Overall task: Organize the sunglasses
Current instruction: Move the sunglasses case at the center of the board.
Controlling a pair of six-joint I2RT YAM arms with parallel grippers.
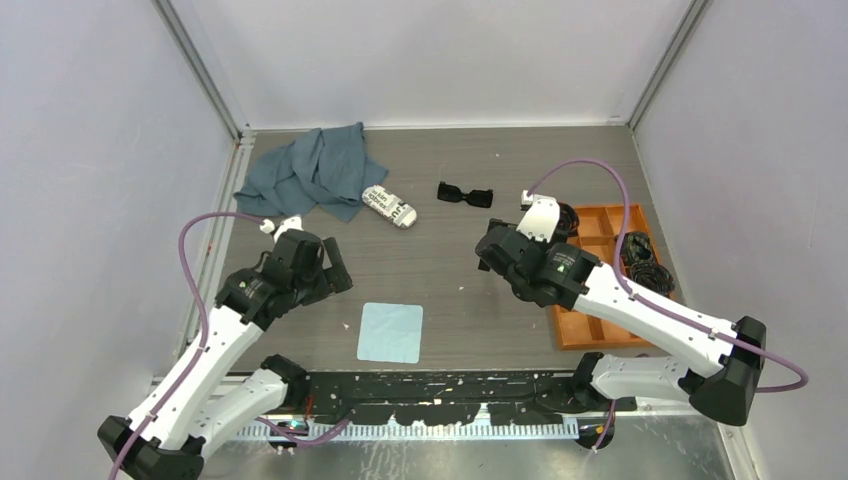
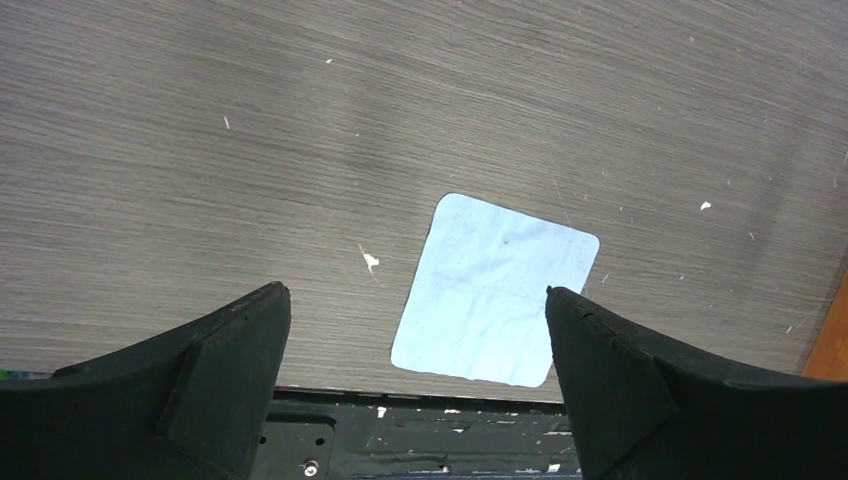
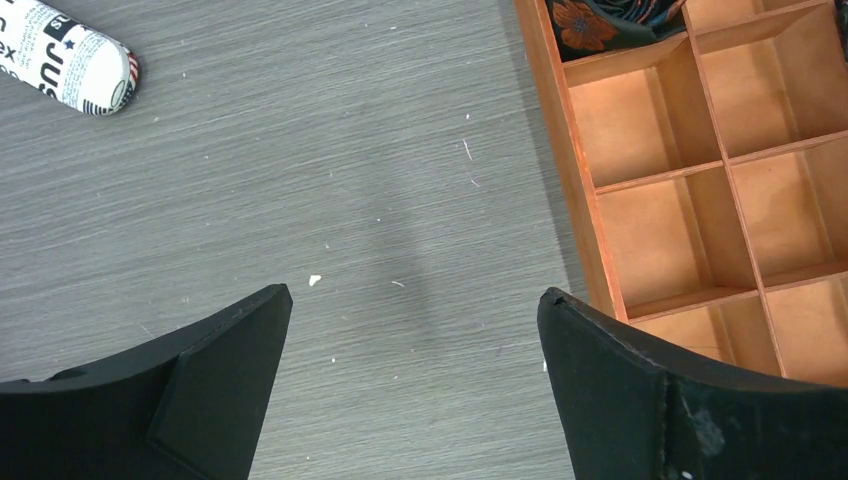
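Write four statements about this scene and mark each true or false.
1. The sunglasses lie on the table, outside the orange tray. True.
2. The left gripper holds the patterned case. False: its jaws stand open and empty, and the case lies beside the grey cloth.
3. The right gripper is open with nothing between its jaws. True.
4. The light blue cloth covers the sunglasses. False: it lies flat near the front edge, apart from them.

The light is bright, soft and even in all three pictures, everything looks sharp, and only faint, fuzzy shadows lie on the grey table (image 3: 400,250).
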